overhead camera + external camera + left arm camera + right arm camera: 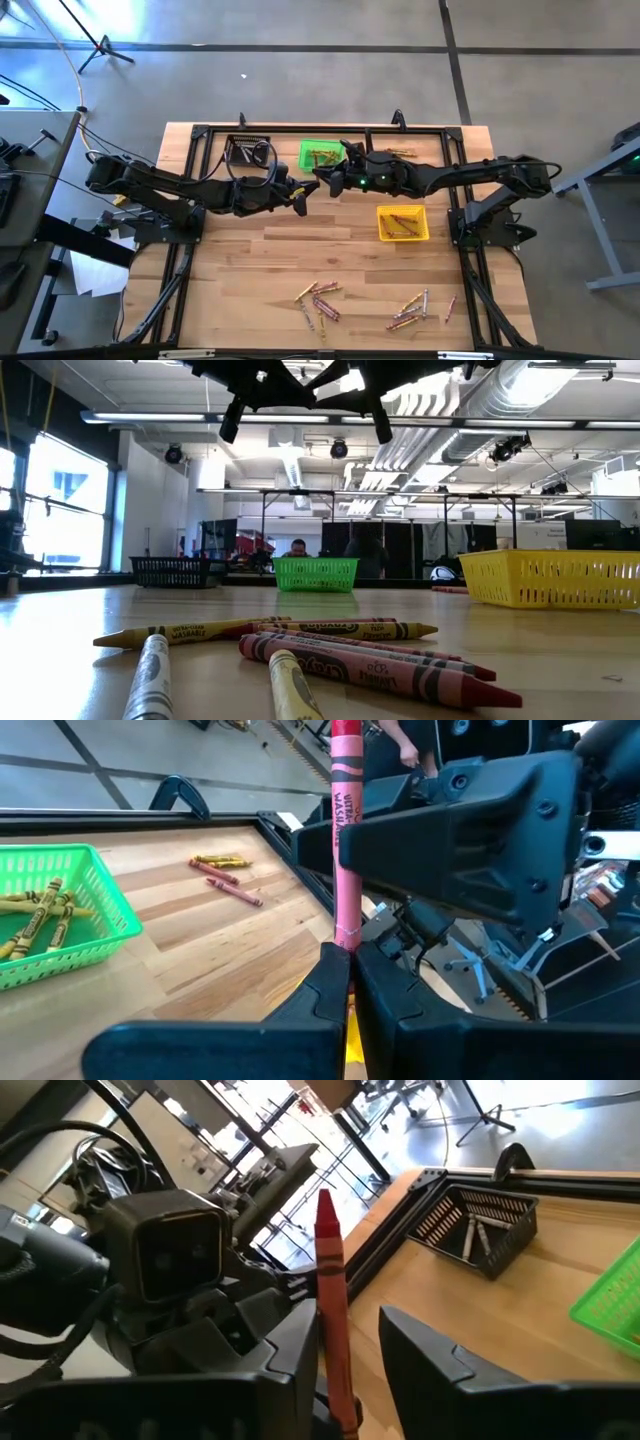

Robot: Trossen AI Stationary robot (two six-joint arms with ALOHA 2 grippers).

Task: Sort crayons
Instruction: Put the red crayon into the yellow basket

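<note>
The sort is partly done, by the look of the bins. The green bin [320, 155] near the middle of the bench's far edge already holds several yellow-gold crayons, the yellow bin [402, 223] toward the right edge holds a few reddish ones, and the black bin [248, 152] toward the far left corner holds a couple of greyish sticks, seen best in the right wrist view. Still loose are two clusters of crayons [318, 298] along the near edge, and a small group [224, 875] on the bench by the far edge, just right of the green bin.

One red crayon [345, 830] is in the air between the arms over the middle of the bench, apparently mid-handover. The left gripper [350, 982] has its fingers closed on the crayon's lower end. The right gripper [348, 1342] has its fingers around the same crayon with a gap on one side, so they are not yet clamped.

From above, the two grippers meet tip to tip, and only a bit of the crayon shows between them. In the low view the grippers are cut off at the top. How many crayons lie in the black bin is hard to tell through its mesh, and exact colours in the near clusters are too small to sort out from overhead.
</note>
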